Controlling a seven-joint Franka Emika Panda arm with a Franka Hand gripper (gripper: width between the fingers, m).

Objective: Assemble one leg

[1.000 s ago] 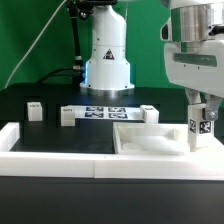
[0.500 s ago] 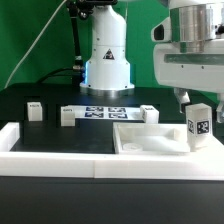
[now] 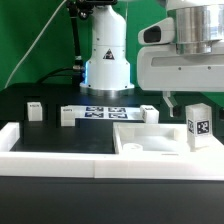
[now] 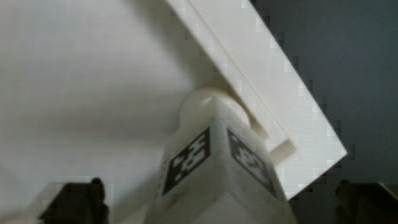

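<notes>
A leg (image 3: 198,125), a white post with a fiducial tag, stands upright on the near right corner of the flat white panel (image 3: 148,142). My gripper (image 3: 184,100) is open just above it, with one finger (image 3: 170,100) clear of the leg's side. In the wrist view the leg (image 4: 222,160) rises from the panel (image 4: 89,90) between my two dark fingers (image 4: 79,200), which stand apart from it on both sides. The gripper (image 4: 222,208) holds nothing.
Three more legs (image 3: 35,110) (image 3: 67,115) (image 3: 150,112) lie on the black table behind. The marker board (image 3: 105,112) lies in front of the robot base (image 3: 107,60). White border rails (image 3: 60,152) run along the front and the exterior view's left.
The gripper has let go of the leg; the leg stays upright on the panel's corner.
</notes>
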